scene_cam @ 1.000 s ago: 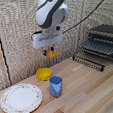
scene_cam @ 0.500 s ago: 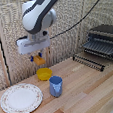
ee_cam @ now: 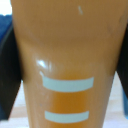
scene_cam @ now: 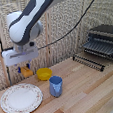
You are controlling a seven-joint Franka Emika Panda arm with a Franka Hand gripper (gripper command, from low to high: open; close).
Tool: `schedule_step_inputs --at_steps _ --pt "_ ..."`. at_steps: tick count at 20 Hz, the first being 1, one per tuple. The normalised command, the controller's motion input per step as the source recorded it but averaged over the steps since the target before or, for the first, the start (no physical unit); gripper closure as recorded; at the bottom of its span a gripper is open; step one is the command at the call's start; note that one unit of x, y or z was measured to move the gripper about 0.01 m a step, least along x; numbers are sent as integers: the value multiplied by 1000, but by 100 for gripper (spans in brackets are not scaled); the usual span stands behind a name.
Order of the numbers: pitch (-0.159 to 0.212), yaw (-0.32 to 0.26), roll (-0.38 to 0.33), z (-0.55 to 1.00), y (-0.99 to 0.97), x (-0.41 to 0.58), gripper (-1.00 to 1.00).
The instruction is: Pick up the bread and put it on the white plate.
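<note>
My gripper (scene_cam: 25, 69) is shut on the bread (scene_cam: 27, 72), a small oblong orange-brown piece that hangs between the dark-blue fingers. It is held in the air above the table, a little above and beyond the far edge of the white dish (scene_cam: 21, 99), and to the exterior view's left of the yellow bowl. In the wrist view the bread (ee_cam: 67, 65) fills the picture, with a dark finger (ee_cam: 10, 65) on each side of it. The dish is large, round and flat with a faint floral rim.
A round yellow bowl (scene_cam: 44, 73) stands behind a blue cup (scene_cam: 56, 86), both to the exterior view's right of the dish. A black wire rack (scene_cam: 91, 62) and a dark toaster oven (scene_cam: 104, 43) sit at the far right. A reed screen backs the table.
My gripper has moved to the exterior view's left with the bread, from above the yellow bowl toward the white dish, and it is a little lower.
</note>
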Motion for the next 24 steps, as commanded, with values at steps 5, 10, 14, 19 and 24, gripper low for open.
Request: schedule_step_inputs --at_steps 5,10,14,19,24 --pt "0 64 -85 -359 296 288 100" --pt "0 75 -119 -341 246 337 100" --pt "0 52 -143 -394 389 274 100" --pt "-23 32 -15 -154 147 162 100" --pt "-50 28 6 7 41 46 -100"
